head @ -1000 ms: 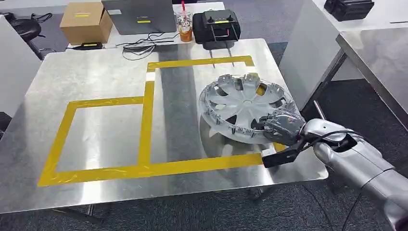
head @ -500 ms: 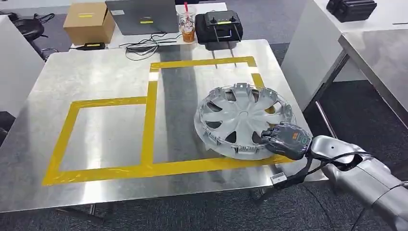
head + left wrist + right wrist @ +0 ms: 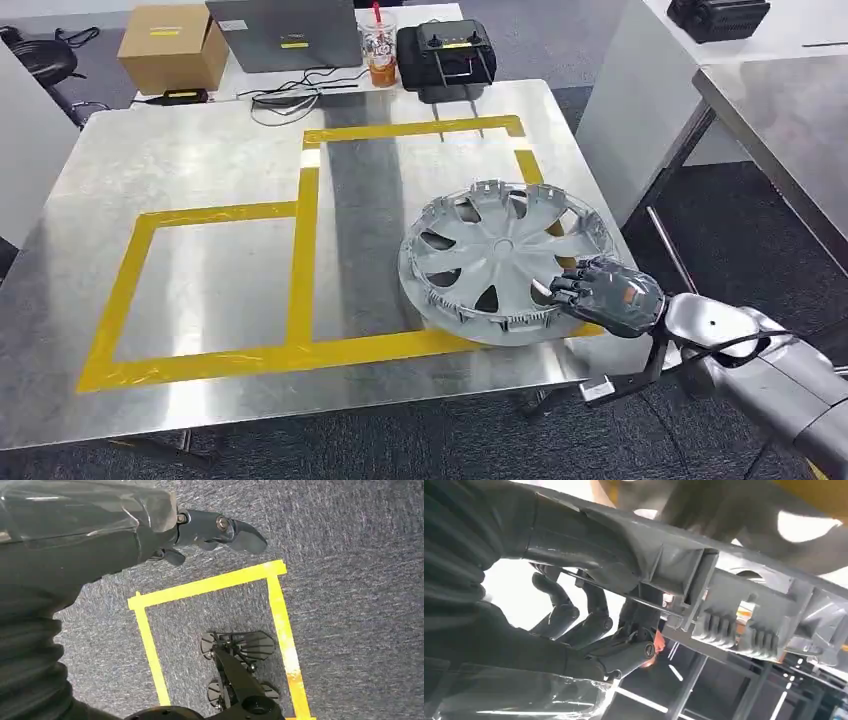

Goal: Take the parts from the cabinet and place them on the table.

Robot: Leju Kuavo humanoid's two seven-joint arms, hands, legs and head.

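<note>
Right hand [image 3: 603, 294] gripping the hubcap [image 3: 500, 258] at its near rim, fingers [image 3: 574, 617] over the top, thumb under the edge. Hubcap low over the surface [image 3: 200, 150], mostly inside the right-hand taped box [image 3: 312, 175], near edge overhanging the tape. Best lowered flat until it rests on the table, then released gently, fingers drawn out sideways without dragging. Left hand [image 3: 210, 532] hanging over carpet, fingers curled in, empty.
</note>
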